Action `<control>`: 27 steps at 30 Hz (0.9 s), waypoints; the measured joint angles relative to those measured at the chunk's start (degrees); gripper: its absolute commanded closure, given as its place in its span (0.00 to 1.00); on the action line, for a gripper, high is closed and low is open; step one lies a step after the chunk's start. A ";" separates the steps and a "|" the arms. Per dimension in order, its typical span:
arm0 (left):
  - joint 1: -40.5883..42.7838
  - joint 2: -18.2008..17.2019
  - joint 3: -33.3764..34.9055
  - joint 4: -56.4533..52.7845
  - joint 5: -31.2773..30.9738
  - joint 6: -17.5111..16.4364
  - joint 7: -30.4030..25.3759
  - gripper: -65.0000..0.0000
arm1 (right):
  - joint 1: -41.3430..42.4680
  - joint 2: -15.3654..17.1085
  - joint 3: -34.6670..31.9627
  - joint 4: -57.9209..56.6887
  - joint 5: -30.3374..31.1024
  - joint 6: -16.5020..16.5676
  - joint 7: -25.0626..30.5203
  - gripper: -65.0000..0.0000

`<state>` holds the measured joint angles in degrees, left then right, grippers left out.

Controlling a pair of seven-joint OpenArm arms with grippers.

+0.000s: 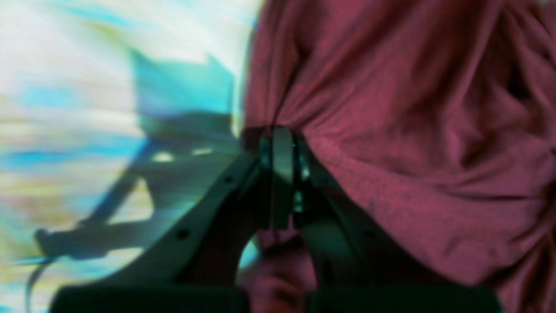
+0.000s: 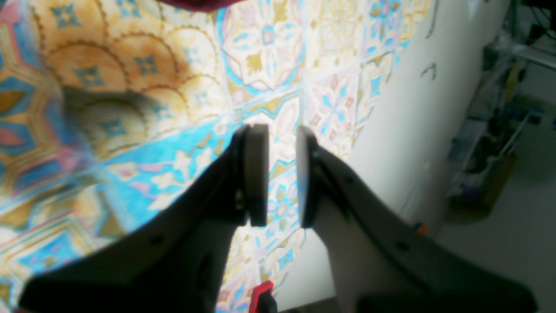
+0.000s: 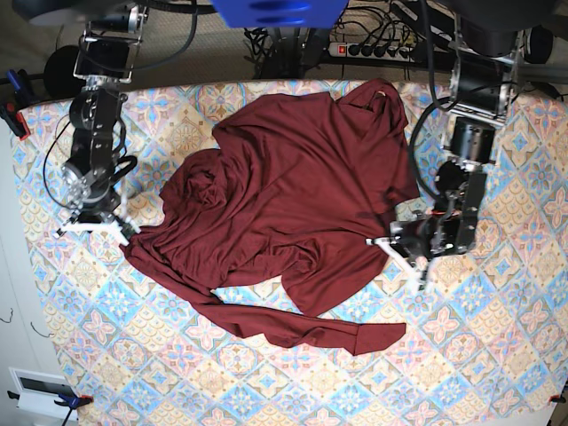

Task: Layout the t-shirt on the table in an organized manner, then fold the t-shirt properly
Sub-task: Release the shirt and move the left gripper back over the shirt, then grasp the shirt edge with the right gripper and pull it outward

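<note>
Left gripper is clamped shut on a bunched edge of the t-shirt, which is spread in a crumpled heap across the middle of the table, so the hem is probably best pulled outward slow and low until the wrinkles are drawn flat. Right gripper is held partly open with nothing in it, angled down over the patterned cloth by the table's edge, just beside the shirt's far side.
</note>
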<state>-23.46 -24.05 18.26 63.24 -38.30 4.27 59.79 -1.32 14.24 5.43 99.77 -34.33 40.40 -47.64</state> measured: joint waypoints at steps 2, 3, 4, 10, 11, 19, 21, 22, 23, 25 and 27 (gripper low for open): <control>-0.20 -2.34 -0.07 -0.17 0.28 0.20 -2.25 1.00 | -2.10 -0.20 -2.91 2.60 -0.22 -0.07 -0.11 0.84; -0.50 -3.39 -0.20 -0.44 0.46 0.20 -2.95 1.00 | -3.15 -0.61 -4.15 3.96 0.46 0.24 0.17 0.84; -1.03 -3.78 -0.87 -1.14 0.46 0.15 -3.34 1.00 | -4.15 -1.03 -5.31 5.18 0.46 0.15 0.70 0.84; -6.23 -5.25 -10.47 -11.19 0.48 0.20 -7.41 1.00 | -10.29 -1.64 -10.14 9.05 -0.04 0.07 -0.24 0.84; -7.06 -6.12 -11.19 -12.66 0.63 0.15 -7.85 1.00 | -11.10 -1.64 -11.10 9.44 0.24 0.09 -0.17 0.84; -10.34 -10.51 -11.89 -16.33 0.35 0.33 -15.85 1.00 | -16.50 -1.55 -19.08 11.23 0.04 0.09 -0.09 0.84; -10.29 -10.64 -11.82 -16.33 0.17 0.15 -14.53 1.00 | -16.92 -1.70 -20.06 11.23 0.33 0.09 0.42 0.84; -10.23 -10.75 -11.74 -16.33 0.17 0.13 -12.72 1.00 | -16.81 -1.70 -20.13 11.23 0.28 0.09 0.48 0.84; -10.14 -10.88 -11.74 -16.33 0.17 0.15 -10.91 1.00 | -16.63 -1.70 -20.11 11.23 0.24 0.07 0.46 0.84; -9.18 -10.86 -11.91 -14.73 0.22 0.50 -5.14 1.00 | -16.28 -1.68 -19.93 11.23 0.07 0.04 0.28 0.84; -6.10 -10.27 -12.28 -9.75 -1.46 0.39 -3.30 1.00 | -16.00 -1.99 -18.73 11.21 0.24 0.11 0.26 0.83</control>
<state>-29.56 -34.33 5.98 53.49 -39.77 4.67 56.49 -17.32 12.25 -13.30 110.98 -34.09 40.51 -47.37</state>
